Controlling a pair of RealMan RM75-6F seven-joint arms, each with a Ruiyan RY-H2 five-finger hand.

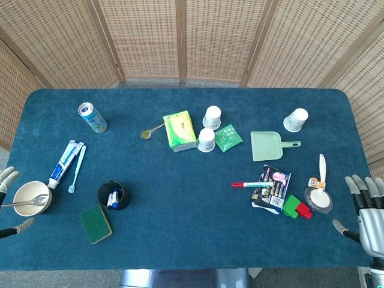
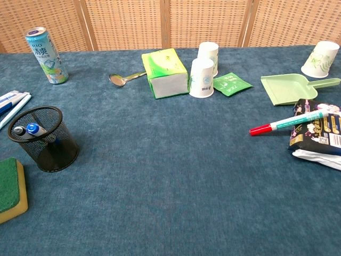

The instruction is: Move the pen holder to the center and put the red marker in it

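**Pen holder off to 8 o'clock, marker at 4 — nothing gripped yet**

Blue table (image 1: 180, 210) spread with clutter, middle ground bare; likely kept so as a landing spot for the holder.

Green tissue box (image 1: 179, 130) near 12 o'clock, two paper cups (image 1: 209, 128) touching its right flank, green sachet (image 1: 228, 137) just beside them. Green dustpan (image 1: 267, 146) toward 2 o'clock, lone cup (image 1: 295, 119) beyond it. Drink can (image 1: 92, 117) upright at 10 o'clock.

Pen holder (image 2: 43, 138) — black mesh cup, upright, at 8 o'clock, well apart from centre. Blue-capped pen (image 2: 33, 128) already inside, leaning on the wall. Green sponge (image 1: 96, 224) just beside it, toothpaste and toothbrush (image 1: 67, 163) above.

Red marker (image 2: 287, 122) at 4 o'clock, red cap pointing toward centre, far end propped on a dark snack packet (image 1: 272, 189), so tilted rather than flat; raised shaft probably easier to pinch.

Left hand (image 1: 9, 204) at the 9 o'clock edge, mostly out of frame, fingers apart around nothing, beside the bowl (image 1: 32, 198). Right hand (image 1: 366, 210) at the 4 o'clock edge, fingers spread, empty. Each parked on the side of its likely target: left for holder, right for marker.

Judgement: task not begun; holder move first.
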